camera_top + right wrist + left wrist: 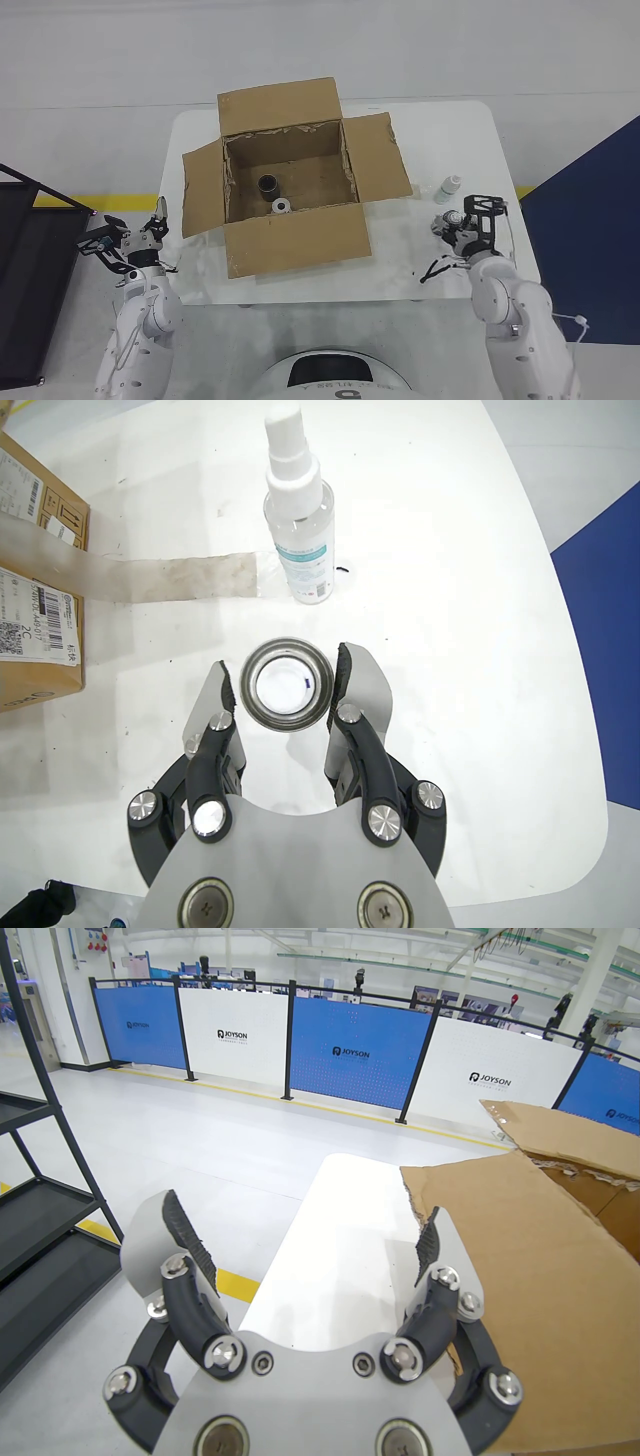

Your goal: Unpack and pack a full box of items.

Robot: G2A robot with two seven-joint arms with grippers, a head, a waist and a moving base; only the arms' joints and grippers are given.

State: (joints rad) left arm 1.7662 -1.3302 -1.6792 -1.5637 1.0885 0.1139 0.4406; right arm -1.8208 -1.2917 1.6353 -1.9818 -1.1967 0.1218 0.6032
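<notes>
Though set either side of upright tin point(286, 685), not closed on it: right tool point(282, 661) parted, gripping nothing. Tin on counter point(450, 650) just beside spray bottle point(300, 535), right of open box point(295, 245). Left tool point(302, 1218) wide open, empty, by box flap

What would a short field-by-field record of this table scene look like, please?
Surface: white table
Container: cardboard box, open, flaps folded outward
Inside it: a dark can and a small pale round item, close together on the floor
Outside it: spray bottle and metal can, both upright, on the robot's right of the container
Right gripper: open, one finger on each side of the metal can, a slim gap at one finger
Left gripper: open, empty, at the table's left edge beside a flap
</notes>
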